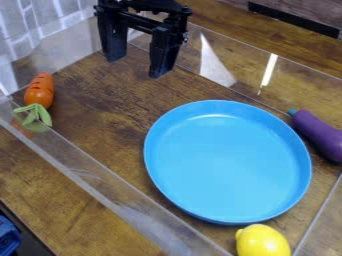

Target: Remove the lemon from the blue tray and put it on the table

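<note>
The lemon, small, glossy and yellow, lies on the table at the bottom edge of the view, just outside the rim of the blue tray. The tray is a large round blue plate with nothing on it. My black gripper hangs above the table at the upper left, well apart from the tray and the lemon. It is open, its two fingers spread wide and holding nothing.
An orange carrot with green leaves lies at the left by the clear acrylic wall. A purple eggplant rests at the right, touching or nearly touching the tray's rim. Clear walls edge the table.
</note>
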`<state>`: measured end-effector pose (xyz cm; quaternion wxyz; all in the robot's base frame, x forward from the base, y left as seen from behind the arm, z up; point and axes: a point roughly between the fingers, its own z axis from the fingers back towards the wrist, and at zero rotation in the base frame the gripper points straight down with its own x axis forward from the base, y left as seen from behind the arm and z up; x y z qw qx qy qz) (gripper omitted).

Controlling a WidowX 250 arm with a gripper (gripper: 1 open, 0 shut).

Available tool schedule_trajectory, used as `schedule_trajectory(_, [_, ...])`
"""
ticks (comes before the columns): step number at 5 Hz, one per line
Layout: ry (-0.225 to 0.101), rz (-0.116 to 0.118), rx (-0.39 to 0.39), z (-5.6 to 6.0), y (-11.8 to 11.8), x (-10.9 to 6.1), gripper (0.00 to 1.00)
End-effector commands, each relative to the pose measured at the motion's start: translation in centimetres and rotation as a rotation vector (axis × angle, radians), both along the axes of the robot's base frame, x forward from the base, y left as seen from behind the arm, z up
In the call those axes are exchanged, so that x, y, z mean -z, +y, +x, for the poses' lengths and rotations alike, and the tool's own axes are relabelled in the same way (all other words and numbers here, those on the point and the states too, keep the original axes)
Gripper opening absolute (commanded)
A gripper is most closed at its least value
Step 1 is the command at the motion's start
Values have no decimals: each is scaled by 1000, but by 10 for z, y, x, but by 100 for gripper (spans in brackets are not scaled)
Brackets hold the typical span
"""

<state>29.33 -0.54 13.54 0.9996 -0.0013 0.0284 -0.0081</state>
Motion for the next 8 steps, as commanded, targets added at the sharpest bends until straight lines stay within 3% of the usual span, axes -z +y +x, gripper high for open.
schedule_trajectory(1, [15, -3, 6, -1, -4, 7, 100])
schedule_trajectory(4, [-6, -27, 168, -16, -107, 47, 100])
schedule_trajectory(5, [-21, -32, 187, -17, -134, 70, 100])
schedule_trajectory(6, [-11, -25, 231, -22, -155, 93, 100])
schedule_trajectory(8, [15, -21, 266, -26, -170, 119, 100])
